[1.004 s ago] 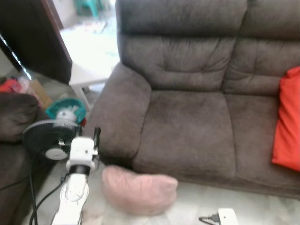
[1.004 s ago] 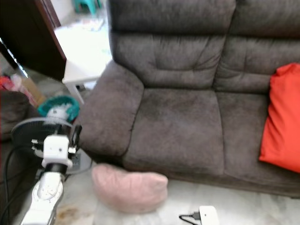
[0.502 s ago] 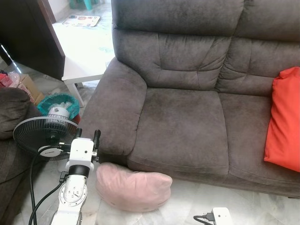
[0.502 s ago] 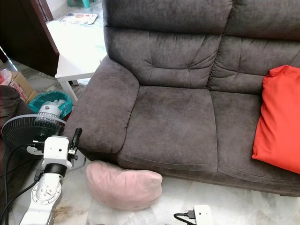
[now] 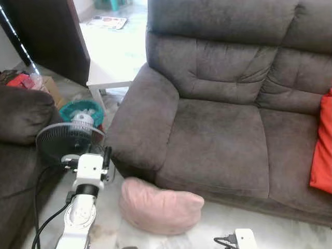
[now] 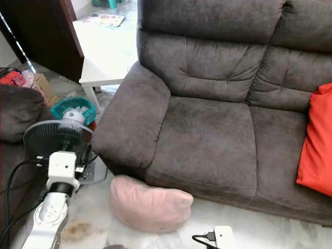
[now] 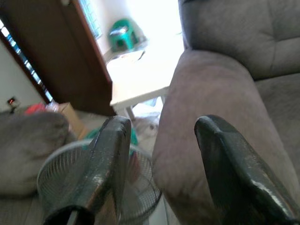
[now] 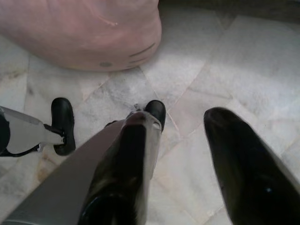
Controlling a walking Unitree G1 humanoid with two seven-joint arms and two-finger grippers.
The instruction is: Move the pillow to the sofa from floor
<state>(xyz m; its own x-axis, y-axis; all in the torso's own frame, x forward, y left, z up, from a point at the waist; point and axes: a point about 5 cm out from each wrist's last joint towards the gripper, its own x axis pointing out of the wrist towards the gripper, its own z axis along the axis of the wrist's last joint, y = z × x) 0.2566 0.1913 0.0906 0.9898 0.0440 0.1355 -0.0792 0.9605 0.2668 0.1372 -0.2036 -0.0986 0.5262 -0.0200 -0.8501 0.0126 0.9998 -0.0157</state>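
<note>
Below sofa (image 5: 223, 129), unlabelled pink pillow (image 5: 161, 206)

I stand in a home's living room. Before me is a brown fabric sofa (image 5: 223, 119) with an orange cushion (image 5: 322, 150) on its seat, and a pink pillow (image 5: 160, 206) lies on the pale marble-tile floor (image 8: 234, 70). To my left are a second dark armchair (image 5: 18, 116), a black electric fan (image 5: 67, 142), a white low table (image 5: 111, 62), and a dark wooden door (image 5: 52, 36). Part of my white right arm is above the tiles.
</note>
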